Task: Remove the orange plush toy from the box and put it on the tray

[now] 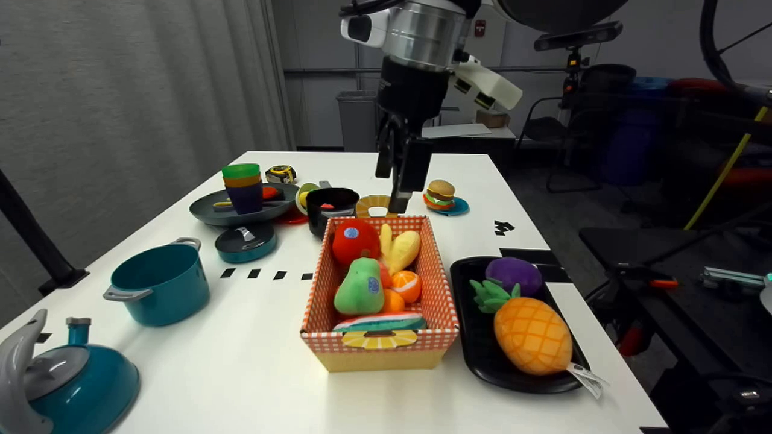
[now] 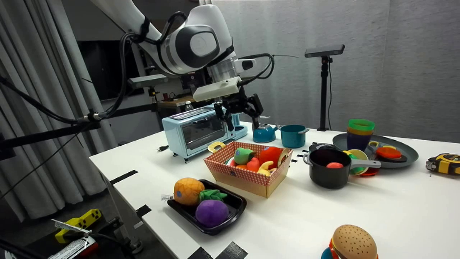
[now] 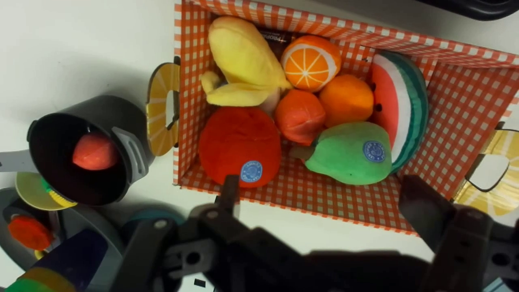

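Note:
The red-checked box (image 1: 386, 360) stands mid-table, full of plush food. In the wrist view a small red-orange plush (image 3: 301, 117) lies mid-box. A plain orange plush (image 3: 346, 100), fitting the orange plush toy, and an orange-slice plush (image 3: 311, 63) touch or nearly touch it. A large red plush (image 3: 240, 142), a green pear (image 3: 348, 156), a yellow banana and a watermelon slice surround them. The black tray (image 2: 230, 194) beside the box holds a pineapple plush (image 2: 188, 191) and a purple plush (image 2: 212, 213). My gripper (image 1: 393, 185) is open and empty above the box.
A black pot (image 2: 330, 172), a grey pan with stacked cups (image 1: 242, 188) and a teal pot (image 1: 160, 286) stand around the box. A toaster oven (image 2: 201, 133), a kettle (image 2: 264, 133) and a toy hamburger (image 1: 440, 196) are also there. The box walls rise around the plushes.

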Motion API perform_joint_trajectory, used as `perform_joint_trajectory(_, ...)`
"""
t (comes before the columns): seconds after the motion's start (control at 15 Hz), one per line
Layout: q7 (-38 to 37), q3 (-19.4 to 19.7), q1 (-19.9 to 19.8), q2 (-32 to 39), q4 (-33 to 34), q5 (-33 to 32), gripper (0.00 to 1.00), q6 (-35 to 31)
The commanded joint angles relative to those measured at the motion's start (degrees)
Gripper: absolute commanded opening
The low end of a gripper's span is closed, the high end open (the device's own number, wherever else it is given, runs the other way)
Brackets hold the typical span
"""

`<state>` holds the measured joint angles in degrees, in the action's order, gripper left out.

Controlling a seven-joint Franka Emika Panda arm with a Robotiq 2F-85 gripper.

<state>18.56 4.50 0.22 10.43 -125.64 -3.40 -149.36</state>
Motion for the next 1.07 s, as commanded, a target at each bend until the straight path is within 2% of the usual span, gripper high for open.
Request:
perform_joint_trajectory(0.0, -1.38, -0.93, -1.69, 2.15, 1.84, -0.86, 1.0, -0.28)
perform_joint_trajectory(0.47, -4.34, -0.41, -3.23, 9.01, 7.26, -1.14, 1.0, -1.17)
perform_joint_trajectory(1.0, -10.86, 0.15, -2.44, 17.55, 14.59, -1.95, 1.0, 0.1)
